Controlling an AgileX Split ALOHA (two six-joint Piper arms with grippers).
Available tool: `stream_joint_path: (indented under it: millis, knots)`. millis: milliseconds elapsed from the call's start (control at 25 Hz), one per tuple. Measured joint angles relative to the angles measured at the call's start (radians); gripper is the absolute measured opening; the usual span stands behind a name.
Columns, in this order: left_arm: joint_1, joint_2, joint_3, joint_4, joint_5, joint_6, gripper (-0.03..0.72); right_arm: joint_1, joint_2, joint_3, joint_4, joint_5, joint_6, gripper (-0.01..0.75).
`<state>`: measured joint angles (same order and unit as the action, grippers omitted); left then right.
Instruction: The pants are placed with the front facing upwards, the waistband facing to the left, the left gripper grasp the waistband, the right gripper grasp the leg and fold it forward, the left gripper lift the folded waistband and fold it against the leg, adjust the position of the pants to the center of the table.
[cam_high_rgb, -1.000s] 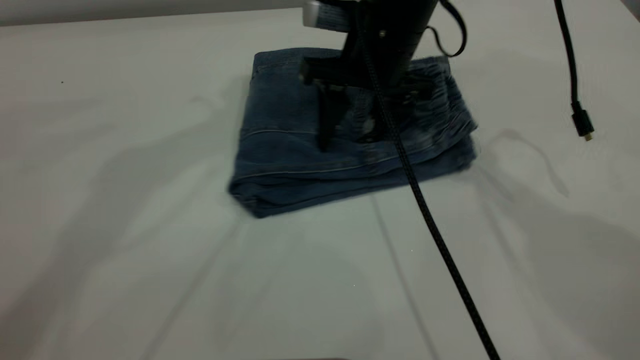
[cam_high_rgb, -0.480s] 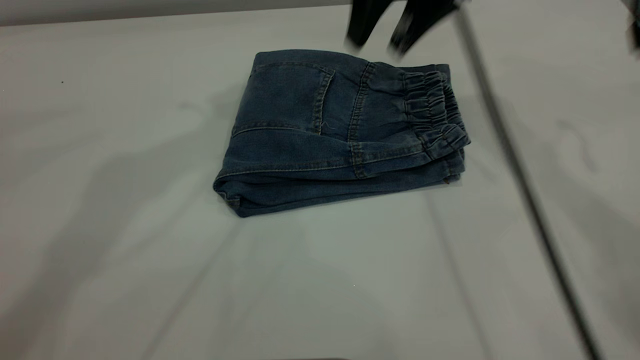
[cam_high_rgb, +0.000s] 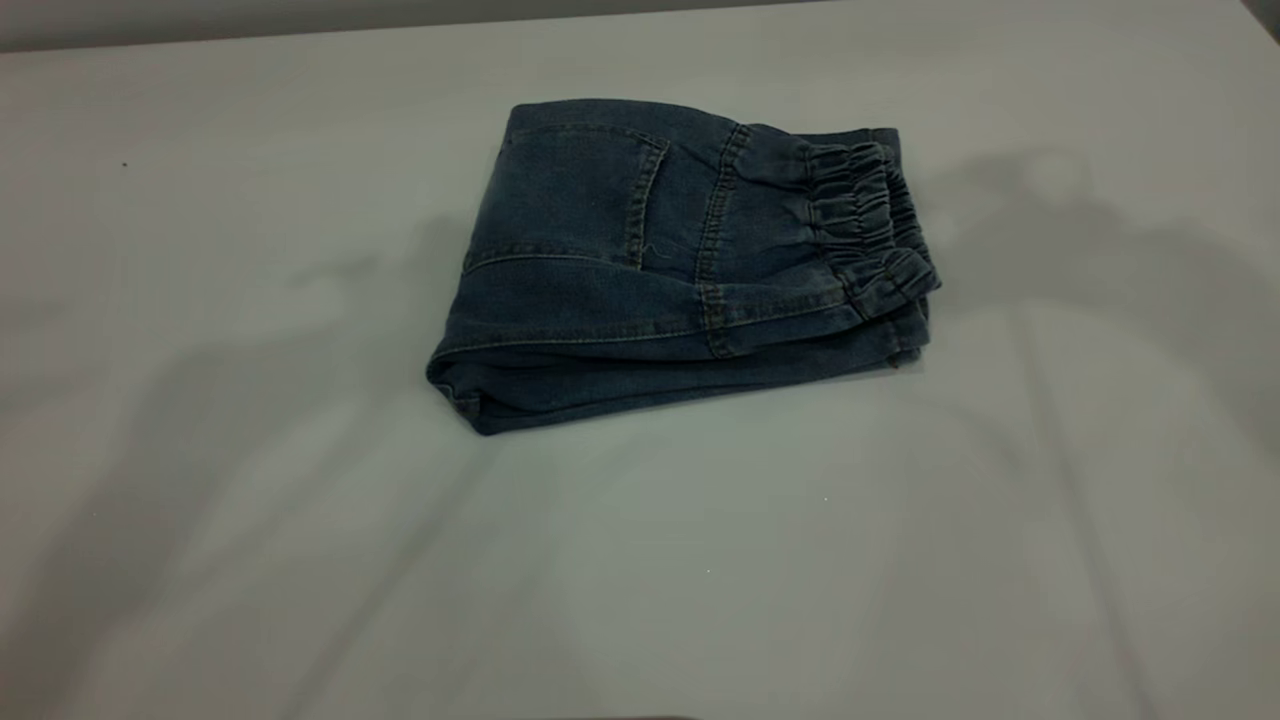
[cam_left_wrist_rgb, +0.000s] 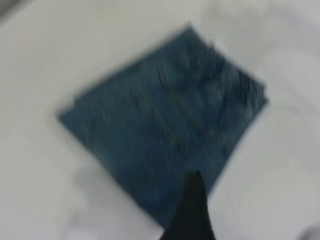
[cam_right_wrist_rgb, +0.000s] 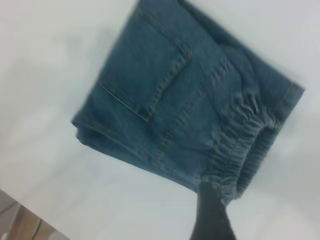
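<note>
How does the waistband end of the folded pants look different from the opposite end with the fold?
The waistband is gathered into many small pleats; the folded end is smooth and rounded. At the waistband, separate layer edges show stacked; the folded end wraps around as one closed edge. The waistband lies toward the exterior view's right, the fold toward its left. Both are the same blue denim, lying flat on the table.

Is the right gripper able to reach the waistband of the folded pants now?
Probably yes. The waistband lies uncovered on top of the folded pants, at their right edge, with bare table beside it. The right wrist view looks down on it; nothing blocks the way.
</note>
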<state>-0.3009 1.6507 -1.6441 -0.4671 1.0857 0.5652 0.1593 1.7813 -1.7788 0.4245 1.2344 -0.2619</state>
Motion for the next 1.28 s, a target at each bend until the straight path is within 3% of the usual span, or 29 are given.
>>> stream_joint_path:
  millis: [120,400,560,840,1080,1280]
  knots:
    - [0.000,-0.020,0.000,0.021,0.086,-0.032,0.569,0.000,-0.077,0.005,0.000,0.008,0.016,0.402]
    - [0.000,-0.126,0.010,0.097,0.086,-0.111,0.568,0.000,-0.278,0.010,-0.083,0.019,0.098,0.402]
    - [0.000,-0.235,0.050,0.145,0.086,-0.149,0.557,0.000,-0.432,0.083,-0.108,0.020,0.111,0.402]
    - [0.000,-0.448,0.199,0.265,0.086,-0.245,0.552,0.000,-0.713,0.430,-0.192,0.025,0.114,0.402]
    - [0.000,-0.623,0.461,0.375,0.086,-0.393,0.552,0.000,-0.962,0.772,-0.209,0.019,0.118,0.402]
    - [0.000,-0.783,0.725,0.428,0.082,-0.478,0.552,0.000,-1.167,1.025,-0.222,-0.058,0.118,0.402]
